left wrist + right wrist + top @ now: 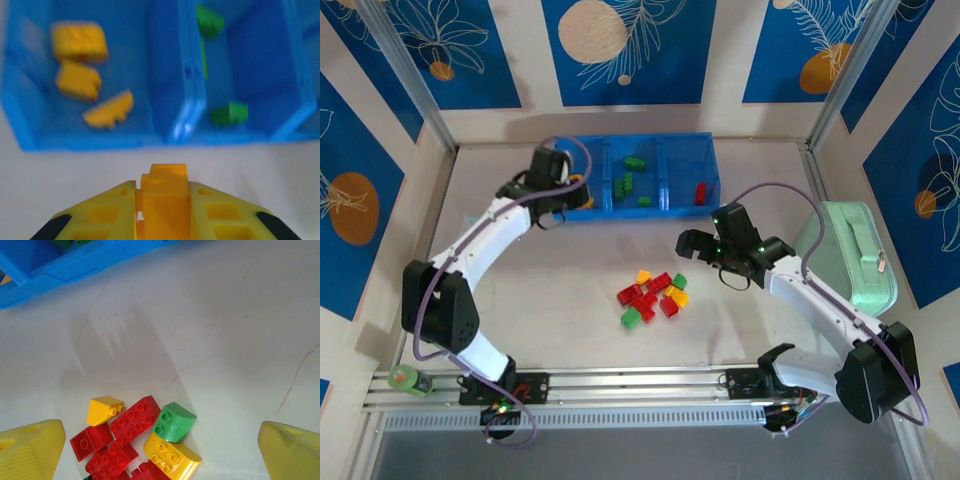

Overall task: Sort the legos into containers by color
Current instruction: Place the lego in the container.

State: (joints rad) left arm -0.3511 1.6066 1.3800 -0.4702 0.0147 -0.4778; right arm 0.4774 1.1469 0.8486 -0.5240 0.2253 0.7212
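The left gripper (162,192) was clamped on an orange brick (169,175), just short of the near wall of the tray (100,142), with a divider (175,85) straight ahead. Released carelessly, the brick could fall outside or among the green bricks (229,112). The right gripper (160,450), jaws wide apart, hung above the loose pile (132,422)

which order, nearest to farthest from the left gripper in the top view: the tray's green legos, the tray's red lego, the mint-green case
From the left gripper:
1. green legos, just to its right
2. red lego, farther right
3. mint-green case, far right
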